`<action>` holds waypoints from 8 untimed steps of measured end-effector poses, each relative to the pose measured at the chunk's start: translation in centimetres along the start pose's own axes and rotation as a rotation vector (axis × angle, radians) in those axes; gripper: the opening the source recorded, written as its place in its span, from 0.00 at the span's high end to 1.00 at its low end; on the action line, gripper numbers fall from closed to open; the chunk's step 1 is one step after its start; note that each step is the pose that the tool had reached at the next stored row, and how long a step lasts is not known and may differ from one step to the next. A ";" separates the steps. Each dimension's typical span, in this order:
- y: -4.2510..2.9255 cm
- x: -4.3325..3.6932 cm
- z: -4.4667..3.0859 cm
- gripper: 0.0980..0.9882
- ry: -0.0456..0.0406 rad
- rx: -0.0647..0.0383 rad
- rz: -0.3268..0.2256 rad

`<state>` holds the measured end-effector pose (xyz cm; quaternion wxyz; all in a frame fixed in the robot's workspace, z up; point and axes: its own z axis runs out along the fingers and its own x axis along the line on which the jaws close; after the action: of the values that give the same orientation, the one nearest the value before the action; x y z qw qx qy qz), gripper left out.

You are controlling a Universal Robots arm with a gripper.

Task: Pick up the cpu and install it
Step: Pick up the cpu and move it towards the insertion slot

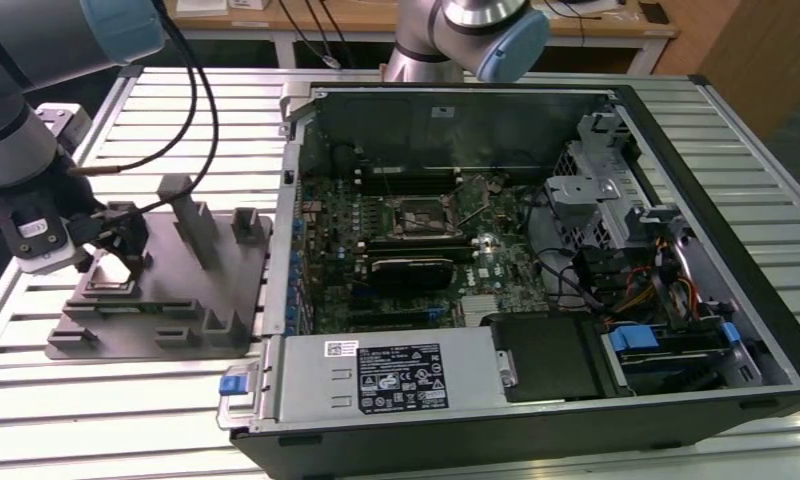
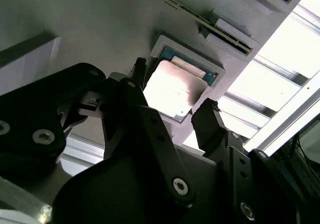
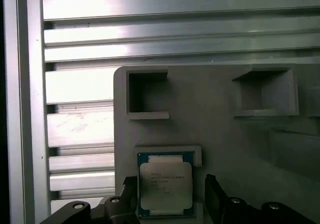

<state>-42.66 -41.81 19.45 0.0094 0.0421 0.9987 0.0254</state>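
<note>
Upright posts (image 1: 187,215) rise from the grey fixture plate (image 1: 160,335) close beside the arm, and the open computer case (image 1: 534,260) sits toward the exterior view's right on the slatted table (image 1: 107,415). The arm reaches down over the plate. The pincer (image 3: 170,181) has its fingers (image 3: 212,196) apart, straddling the cpu (image 3: 165,186), which lies flat in its recess with narrow gaps on either side.

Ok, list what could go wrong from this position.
1. The open gripper straddles the cpu, but in the first wrist view one finger looks nearer the chip's edge than the other; closing may shove or tilt it.
2. The cpu lies in a framed recess of the grey fixture plate; the fingertips could catch the frame instead of the chip and grip poorly.
</note>
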 end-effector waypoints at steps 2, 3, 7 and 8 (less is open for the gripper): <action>0.06 0.03 0.11 0.38 -0.0003 0.000 0.003; 0.08 0.05 0.16 0.38 -0.0004 0.000 0.003; 0.12 0.13 0.36 0.38 -0.0001 0.000 0.003; 0.11 0.19 0.42 0.38 -0.0001 0.000 0.003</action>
<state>-42.83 -41.66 19.03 0.0095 0.0435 0.9987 0.0255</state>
